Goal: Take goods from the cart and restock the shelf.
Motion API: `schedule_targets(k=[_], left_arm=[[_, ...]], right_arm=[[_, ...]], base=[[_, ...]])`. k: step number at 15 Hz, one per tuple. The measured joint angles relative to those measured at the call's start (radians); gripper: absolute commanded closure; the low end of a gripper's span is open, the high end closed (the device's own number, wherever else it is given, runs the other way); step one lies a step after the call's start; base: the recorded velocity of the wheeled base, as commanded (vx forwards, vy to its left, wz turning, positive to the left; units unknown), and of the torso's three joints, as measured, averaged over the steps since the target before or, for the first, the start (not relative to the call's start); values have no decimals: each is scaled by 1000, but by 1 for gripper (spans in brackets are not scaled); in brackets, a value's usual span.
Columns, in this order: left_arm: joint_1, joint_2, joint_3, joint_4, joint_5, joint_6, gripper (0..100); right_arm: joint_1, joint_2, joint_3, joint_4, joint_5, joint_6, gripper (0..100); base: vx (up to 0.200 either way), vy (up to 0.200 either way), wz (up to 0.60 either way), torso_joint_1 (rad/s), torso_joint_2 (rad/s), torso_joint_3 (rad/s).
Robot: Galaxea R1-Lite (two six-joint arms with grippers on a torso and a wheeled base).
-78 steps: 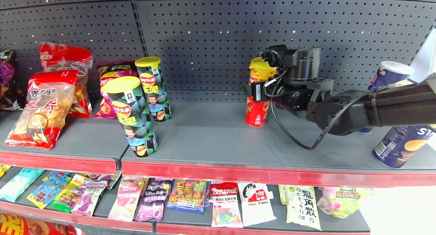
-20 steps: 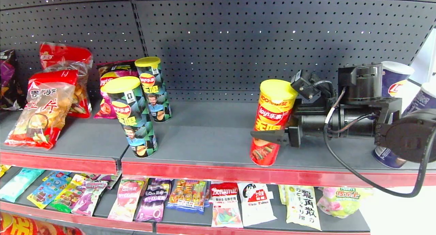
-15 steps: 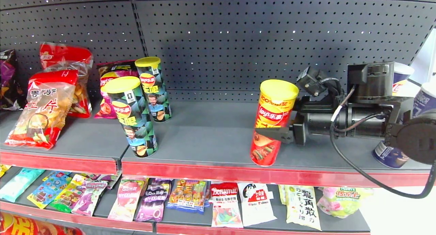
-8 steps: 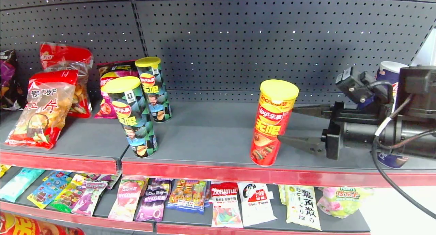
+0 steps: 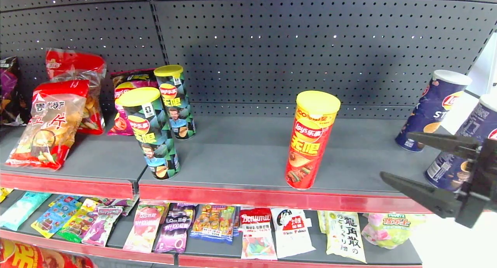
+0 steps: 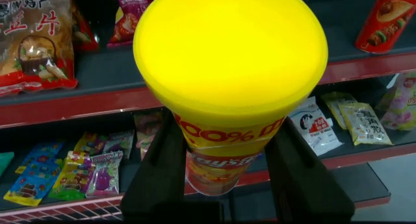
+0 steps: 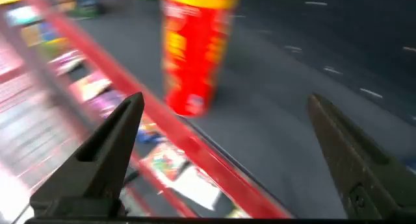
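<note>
Where the left wrist camera looks along the arm, the left gripper (image 6: 229,169) has its fingers (image 6: 159,165) pinching a yellow-lidded can (image 6: 231,49) from both sides, with the shelves beyond it. Right gripper (image 5: 395,154): fingers spread wide, holding nothing, positioned off the front edge of the upper shelf (image 5: 240,159) toward its right end. Red can (image 5: 312,140) stands upright near that shelf's front lip, well apart from the right gripper. Two blue cans (image 5: 435,101) stand at the right end. Two green-patterned cans (image 5: 153,132) and snack bags (image 5: 46,124) occupy the left.
</note>
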Motion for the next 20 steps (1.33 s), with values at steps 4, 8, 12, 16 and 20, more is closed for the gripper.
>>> schedule_targets(k=[4, 8, 12, 16, 20], left_arm=[[3, 53, -66, 4, 16, 41, 100], [3, 87, -77, 3, 8, 52, 100], [1, 92, -72, 2, -5, 50, 100], [0, 81, -53, 3, -23, 44, 100], [-3, 47, -33, 1, -76, -9, 100]], right_arm=[[-93, -382, 126, 206, -313, 84, 0], [-258, -710, 114, 717, -420, 147, 0], [-387, -909, 276, 689, -459, 167, 0], [-373, -1011, 415, 485, -152, 185, 0], [-372, -1037, 451, 458, -248, 219, 0]], base=[[0, 0, 0, 0, 0, 0], [0, 0, 0, 0, 0, 0], [0, 0, 0, 0, 0, 0], [0, 0, 0, 0, 0, 0], [0, 0, 0, 0, 0, 0]])
